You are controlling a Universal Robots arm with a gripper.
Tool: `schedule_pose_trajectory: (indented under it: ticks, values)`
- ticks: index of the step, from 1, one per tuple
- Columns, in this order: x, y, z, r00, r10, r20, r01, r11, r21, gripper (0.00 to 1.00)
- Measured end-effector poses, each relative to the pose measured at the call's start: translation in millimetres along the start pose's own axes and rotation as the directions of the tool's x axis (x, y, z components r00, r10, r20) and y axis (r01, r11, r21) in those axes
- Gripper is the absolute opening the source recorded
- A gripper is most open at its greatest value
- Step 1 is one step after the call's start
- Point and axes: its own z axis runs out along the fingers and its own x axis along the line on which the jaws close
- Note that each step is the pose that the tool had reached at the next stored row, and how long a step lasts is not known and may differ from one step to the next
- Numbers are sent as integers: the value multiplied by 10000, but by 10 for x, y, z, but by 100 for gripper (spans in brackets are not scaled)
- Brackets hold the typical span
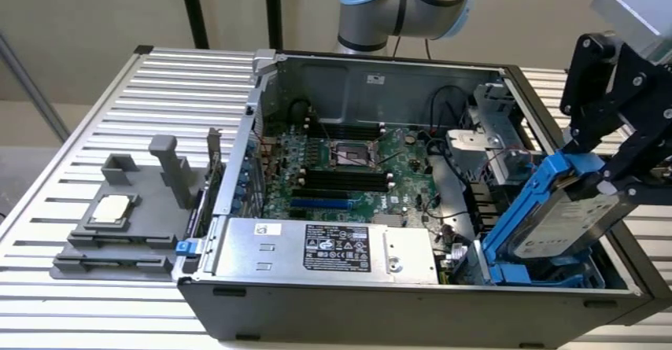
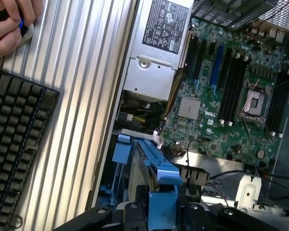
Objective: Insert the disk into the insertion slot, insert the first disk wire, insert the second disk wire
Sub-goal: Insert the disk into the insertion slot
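We note bright, even light; mild glare on the ribbed silver metal worktop (image 1: pixel 94 114); shadows inside the open grey computer case (image 1: pixel 420 311).

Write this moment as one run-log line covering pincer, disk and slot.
pincer: shut on disk | disk: tilted, lower end at slot | slot: disk not yet seated

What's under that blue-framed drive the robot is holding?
Under the tilted disk, gripped by the fingers, sits the insertion slot with blue clips, in the computer case's corner. The disk's lower end hides the slot's floor.
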Motion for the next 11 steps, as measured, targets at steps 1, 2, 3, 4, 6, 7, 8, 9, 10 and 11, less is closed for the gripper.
schedule_pose_trajectory:
  ticks: [1,2,3,4,6,7,8,9,10,11]
  values:
    - [-7,-2,-43,10000,1,-2,-1,10000,-2,33]
    - [-15,-5,-90,10000,1,-3,-1,10000,-2,33]
    - [-21,-8,-130,10000,2,-2,-2,10000,0,33]
    - [-27,-10,-164,10000,1,3,-1,10000,-1,33]
    - [-35,-13,-218,10000,1,-2,-1,10000,0,33]
    - [-39,-15,-238,10000,0,-6,0,10000,1,33]
    - [-41,-16,-253,10000,0,-6,0,10000,3,32]
    - [-43,-17,-266,10000,-1,-5,1,10000,7,32]
    - [-46,-18,-280,10000,-2,-6,2,10000,9,32]
    - [-49,-19,-298,10000,-2,-5,2,10000,11,32]
